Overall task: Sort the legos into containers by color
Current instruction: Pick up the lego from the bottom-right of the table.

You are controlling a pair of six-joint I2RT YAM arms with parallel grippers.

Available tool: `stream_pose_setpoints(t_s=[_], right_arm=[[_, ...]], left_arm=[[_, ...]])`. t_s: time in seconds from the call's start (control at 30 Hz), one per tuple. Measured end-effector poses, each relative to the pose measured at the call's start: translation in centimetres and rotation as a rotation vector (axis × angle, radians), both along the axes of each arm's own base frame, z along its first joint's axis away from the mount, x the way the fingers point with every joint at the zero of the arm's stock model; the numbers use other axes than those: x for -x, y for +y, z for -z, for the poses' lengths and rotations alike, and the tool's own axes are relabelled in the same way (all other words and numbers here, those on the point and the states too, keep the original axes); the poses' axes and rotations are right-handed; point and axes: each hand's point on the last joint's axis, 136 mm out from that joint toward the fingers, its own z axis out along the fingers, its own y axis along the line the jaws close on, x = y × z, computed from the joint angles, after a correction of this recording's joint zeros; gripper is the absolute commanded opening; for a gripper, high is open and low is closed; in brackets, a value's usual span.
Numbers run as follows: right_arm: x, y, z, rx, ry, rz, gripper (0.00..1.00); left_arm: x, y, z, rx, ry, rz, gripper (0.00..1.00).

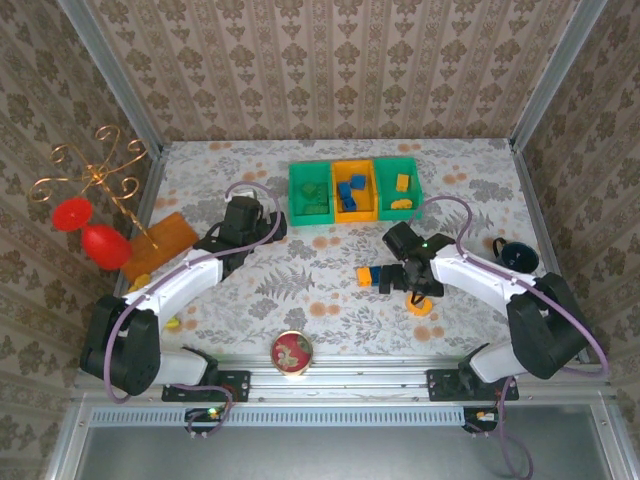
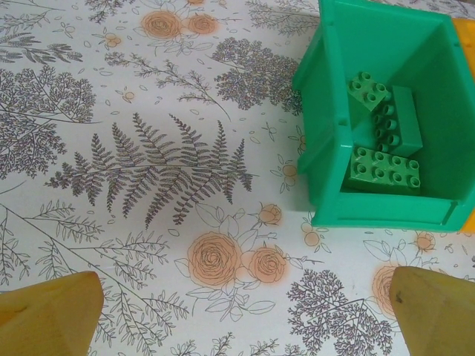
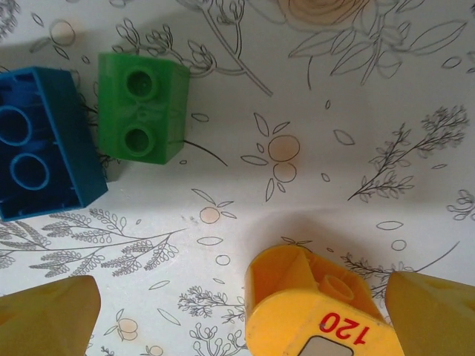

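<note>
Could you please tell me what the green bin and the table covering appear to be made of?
Green bin: looks like moulded plastic, semi-glossy, with smooth walls and soft highlights. Table covering: probably printed cloth or vinyl, matte; the floral pattern lies flat.

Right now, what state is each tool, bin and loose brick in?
Left tool: open, empty.
Right tool: open, gripping nothing.
Left green bin: upright, holds green bricks.
Orange bin: holds blue bricks.
Right green bin: holds yellow bricks.
Blue brick: loose on the table, unsorted.
Green brick: loose beside it, unsorted.
Yellow piece: loose under the right tool.
</note>
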Motion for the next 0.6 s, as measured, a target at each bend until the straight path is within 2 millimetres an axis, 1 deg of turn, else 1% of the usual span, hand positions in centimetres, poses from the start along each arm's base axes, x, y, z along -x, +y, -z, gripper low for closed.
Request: stream_pose_setpoints(t_s=[0.23,0.43,0.5,0.6], right_arm=[[0.9,0.0,1.4,-0.006,0.056,0.016,1.00],[2.0,0.5,1.9,-0.046,0.102,0.032,1.00],[2.4,0.7,2.1,-0.063,0.119,0.037,0.97],[3.2,1.0,2.5,-0.086,0.150,0.048,0.89]], left_arm=[[0.0,0.2,0.0,-0.006,-0.001,-0.007,1.00],[0.0,0.2,0.0,-0.006,-0.001,-0.007,1.00],[0.0,0.2,0.0,-0.006,-0.001,-0.007,1.00],[-0.1,0.1,-0.1,-0.006,-0.002,-0.007,1.00]])
